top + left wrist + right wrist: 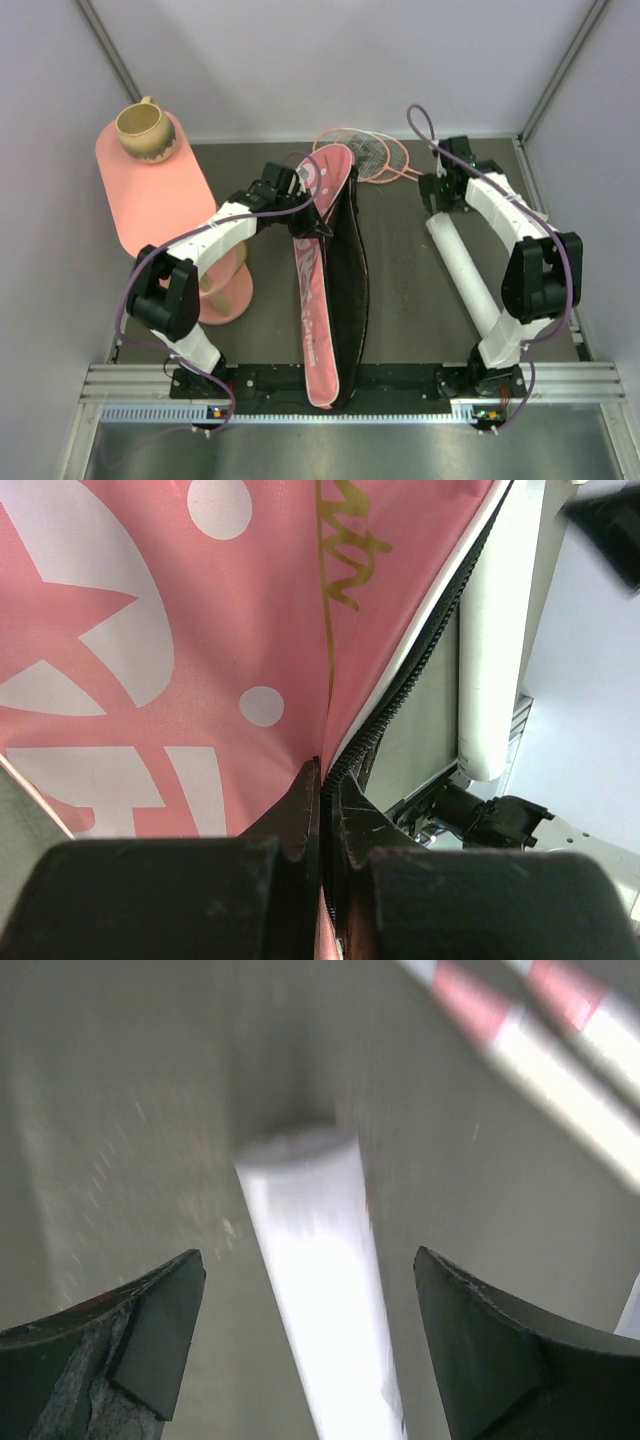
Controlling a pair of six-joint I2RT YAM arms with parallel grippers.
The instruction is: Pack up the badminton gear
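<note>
The left gripper (322, 780) is clamped tight on the zipper edge of the pink racket bag (320, 310) (lying lengthwise mid-table, flap lifted). The right gripper (310, 1285) hangs wide apart, holding nothing, above the far end of the white tube (468, 275).

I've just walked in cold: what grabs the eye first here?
A long pink racket bag lies open down the middle, the left hand shut on its flap edge. On the right, the open right hand hovers over the far end of a long white tube. Two pink rackets lie at the far edge.
</note>
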